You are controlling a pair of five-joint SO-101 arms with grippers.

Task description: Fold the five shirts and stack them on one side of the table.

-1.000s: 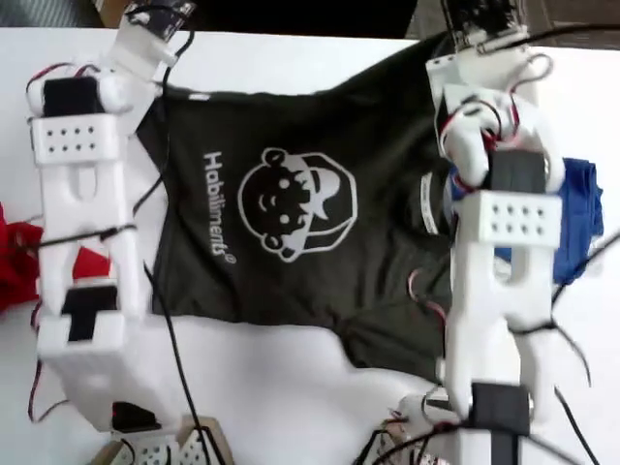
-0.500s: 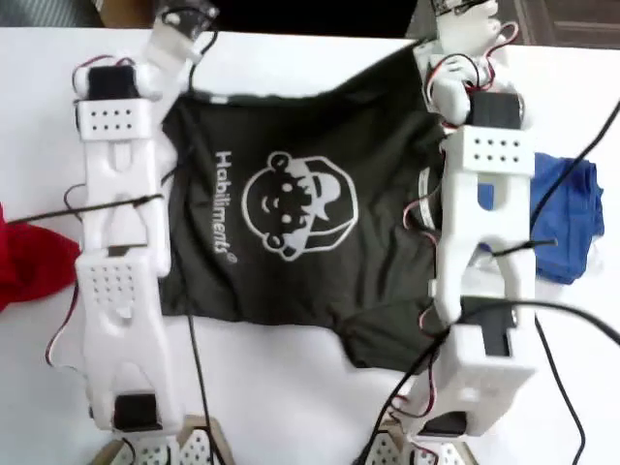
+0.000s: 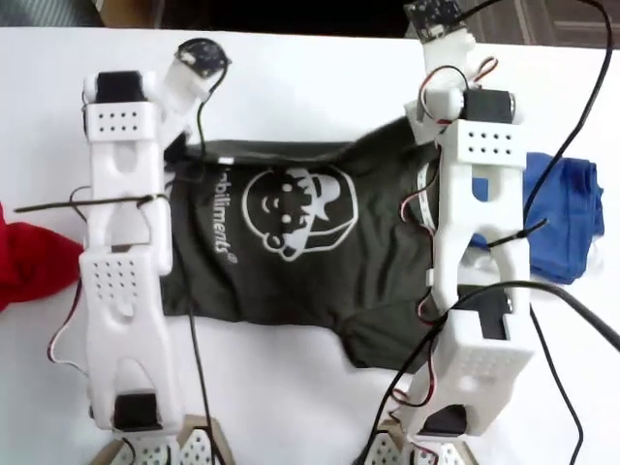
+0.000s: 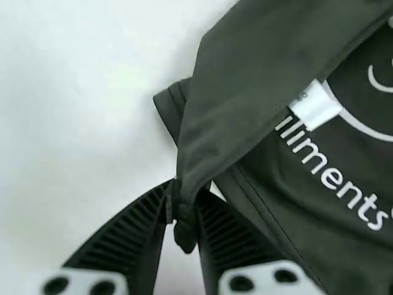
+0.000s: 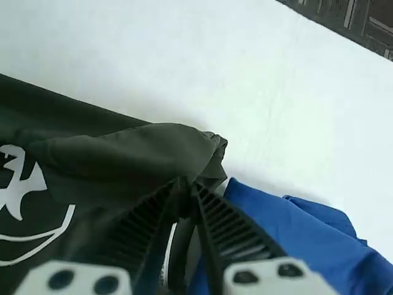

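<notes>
A dark shirt (image 3: pixel 291 271) with a white cartoon print lies spread in the middle of the table. Its far edge is lifted and doubled over the print. In the left wrist view my left gripper (image 4: pixel 182 215) is shut on the far left corner of the dark shirt (image 4: pixel 276 74), near its white label (image 4: pixel 314 104). At the far right corner my right gripper (image 5: pixel 184 200) is shut on a fold of the dark shirt (image 5: pixel 110 160). A blue shirt (image 3: pixel 562 223) lies folded at the right, touching that corner. A red shirt (image 3: pixel 34 266) lies at the left edge.
Both white arms reach over the shirt's left and right sides, with their cables trailing over it. Bare white table (image 3: pixel 310 87) lies beyond the shirt's far edge and in front of its near hem. The blue shirt (image 5: pixel 276 227) sits close beside my right gripper.
Both grippers have drawn the shirt's far edge toward the near side. That edge has left the table's far rim and now folds over the top of the print.
</notes>
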